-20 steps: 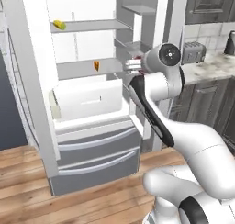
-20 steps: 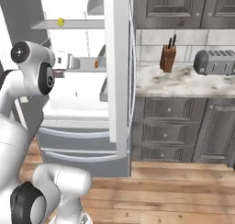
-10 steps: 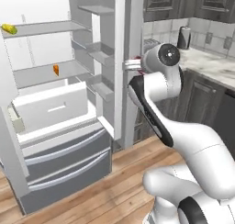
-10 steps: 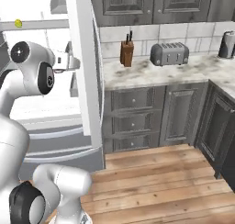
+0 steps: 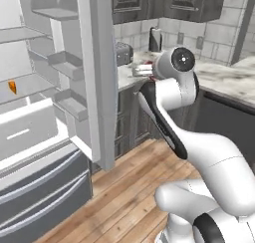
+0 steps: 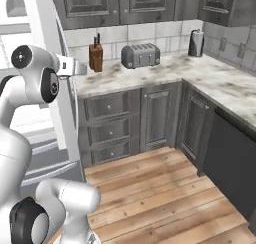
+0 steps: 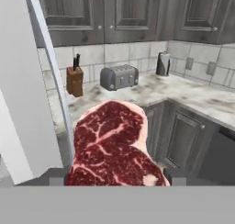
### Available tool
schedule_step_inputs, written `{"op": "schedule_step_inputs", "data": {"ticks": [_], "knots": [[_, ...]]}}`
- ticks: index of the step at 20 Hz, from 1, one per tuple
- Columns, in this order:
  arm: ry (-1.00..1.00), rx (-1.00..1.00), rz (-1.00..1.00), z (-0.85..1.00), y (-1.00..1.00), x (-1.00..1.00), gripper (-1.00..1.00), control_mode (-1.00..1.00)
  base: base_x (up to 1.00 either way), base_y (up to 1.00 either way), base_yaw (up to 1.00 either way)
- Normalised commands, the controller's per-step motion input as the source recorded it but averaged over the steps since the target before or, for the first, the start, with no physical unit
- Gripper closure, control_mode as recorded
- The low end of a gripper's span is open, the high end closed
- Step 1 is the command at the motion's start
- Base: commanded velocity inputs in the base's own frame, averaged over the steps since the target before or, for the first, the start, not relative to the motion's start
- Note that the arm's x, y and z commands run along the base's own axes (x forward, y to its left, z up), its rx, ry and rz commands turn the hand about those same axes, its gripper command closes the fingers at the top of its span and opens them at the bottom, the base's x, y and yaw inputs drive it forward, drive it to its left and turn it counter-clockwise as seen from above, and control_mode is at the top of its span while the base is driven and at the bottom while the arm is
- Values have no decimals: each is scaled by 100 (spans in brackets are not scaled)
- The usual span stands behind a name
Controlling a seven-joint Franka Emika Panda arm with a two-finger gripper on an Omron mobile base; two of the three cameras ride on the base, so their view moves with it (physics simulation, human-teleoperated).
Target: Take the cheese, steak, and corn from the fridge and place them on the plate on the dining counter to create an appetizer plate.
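Observation:
My gripper (image 7: pixel 117 177) is shut on the steak (image 7: pixel 114 147), a dark red marbled slab that stands up between the two fingertips (image 7: pixel 176 176). In the left base view the gripper (image 5: pixel 143 70) is held out at chest height to the right of the fridge (image 5: pixel 97 62), whose door stands open. The orange cheese (image 5: pixel 12 87) lies on a fridge shelf at the far left. From the right base view the gripper (image 6: pixel 75 67) sits just past the fridge door's edge (image 6: pixel 50 48). The corn, the plate and the dining counter are out of view.
Ahead runs a marble top (image 6: pixel 150 73) on dark cabinets (image 6: pixel 160 118), turning a corner at the right. On it stand a toaster (image 6: pixel 141 55), a knife block (image 6: pixel 95 56) and a dark canister (image 6: pixel 196 42). Wooden floor (image 6: pixel 165 198) lies open below.
The whole picture has swung right, from the fridge interior toward the dark cabinets, so the base has turned. The steak stays in the gripper; the arm's pose looks the same.

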Motion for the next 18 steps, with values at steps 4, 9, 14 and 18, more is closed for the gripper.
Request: {"op": "schedule_step_inputs", "data": {"ticks": [4,9,14,18], "knots": [[0,0,0,0,0,0,100,100,-100,0,-60],[0,0,0,0,0,0,100,100,-86,0,-59],[0,0,0,0,0,0,100,100,-69,-6,-55],[0,0,0,0,0,0,100,100,-49,-67,-40]]}}
